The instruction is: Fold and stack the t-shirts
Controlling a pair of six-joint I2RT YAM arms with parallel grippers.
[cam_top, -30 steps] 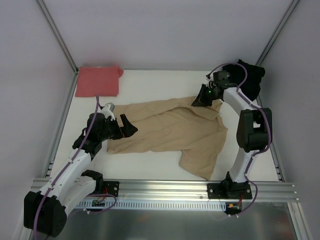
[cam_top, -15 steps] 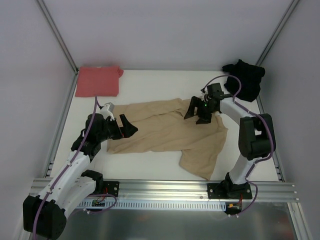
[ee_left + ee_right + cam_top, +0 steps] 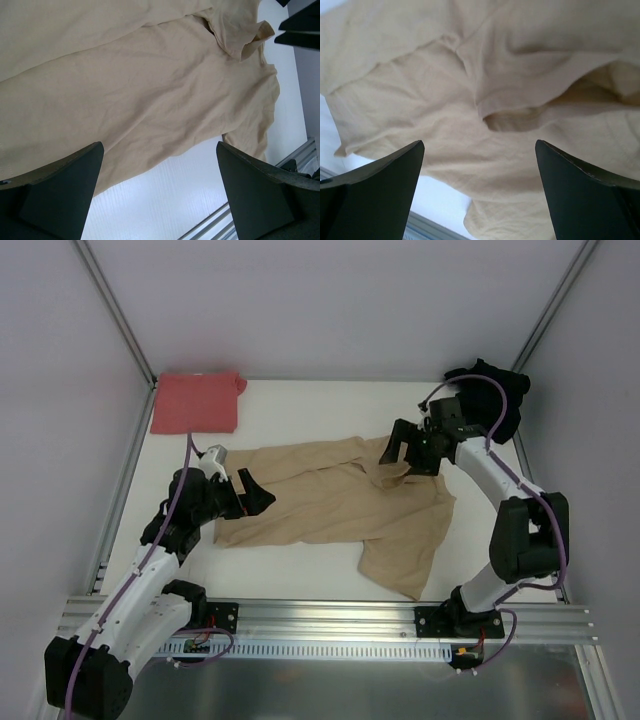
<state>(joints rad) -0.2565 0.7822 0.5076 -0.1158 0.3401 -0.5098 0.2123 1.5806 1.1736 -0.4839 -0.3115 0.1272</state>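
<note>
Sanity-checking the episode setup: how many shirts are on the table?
3. Red shirt folded at the far left corner; black shirt bunched at the far right corner; tan shirt spread out in the middle, partly folded. Another could be hidden under the tan one.

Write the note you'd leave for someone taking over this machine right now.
Left jaws: open, empty, over the left end of the tan shirt.
Right jaws: open, empty, over its far right part.
Things: the tan shirt is spread out and rumpled in the middle of the table. The red shirt is folded in the far left corner. The black shirt is bunched in the far right corner.
Done: red shirt folded.
Left: fold the tan and black shirts, then stack all three.
</note>
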